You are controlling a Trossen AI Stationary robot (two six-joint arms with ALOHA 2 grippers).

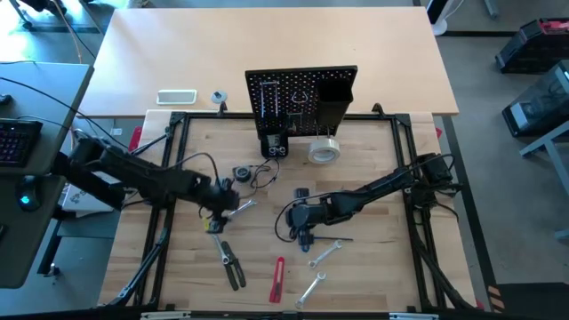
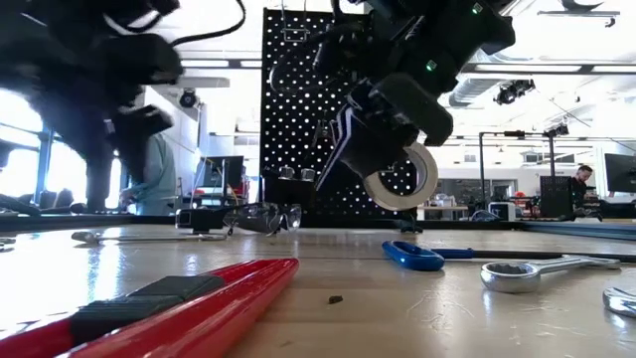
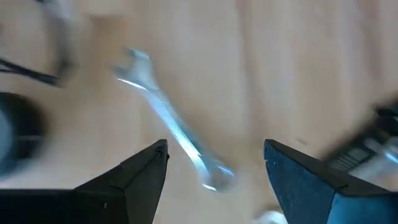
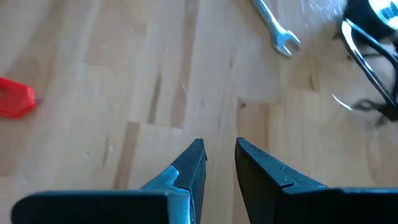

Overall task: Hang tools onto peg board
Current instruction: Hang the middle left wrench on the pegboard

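Red and close to the low lens, the red-handled cutter [image 2: 169, 303] lies flat on the wooden table [image 1: 373, 160], near the front edge. From above I see it between the black-handled pliers [image 1: 229, 265] on one side and two silver wrenches [image 1: 324, 255] [image 1: 310, 289] on the other.

My left gripper [image 3: 214, 168] hangs low over a third silver wrench [image 3: 171, 127] — its fingers [image 3: 140, 171] stand wide apart with the wrench's lower end between them, touching neither as far as I can tell. In the high view that gripper [image 1: 222, 200] sits left of the table's middle, with this wrench [image 1: 242, 206] just beside it.

My right gripper [image 4: 221, 155] is near the middle of the table, pointed down at bare wood. Its fingers [image 4: 186, 171] are close together with only a narrow gap, and nothing is held between them. From above it [image 1: 305, 233] lies just behind the nearer silver wrench, with a thin dark tool [image 1: 336, 240] beside it. In the low view a blue-handled tool [image 2: 412, 256] rests on the table below this arm.

The peg board [image 1: 302, 98] stands upright at the table's far edge — a black perforated panel with a black box bin [image 1: 333, 111] on it and a few items on its hooks. The pale tape roll [image 1: 324, 149] lies just in front of it. A pair of clear safety glasses [image 2: 263, 217] sits near the board's foot.
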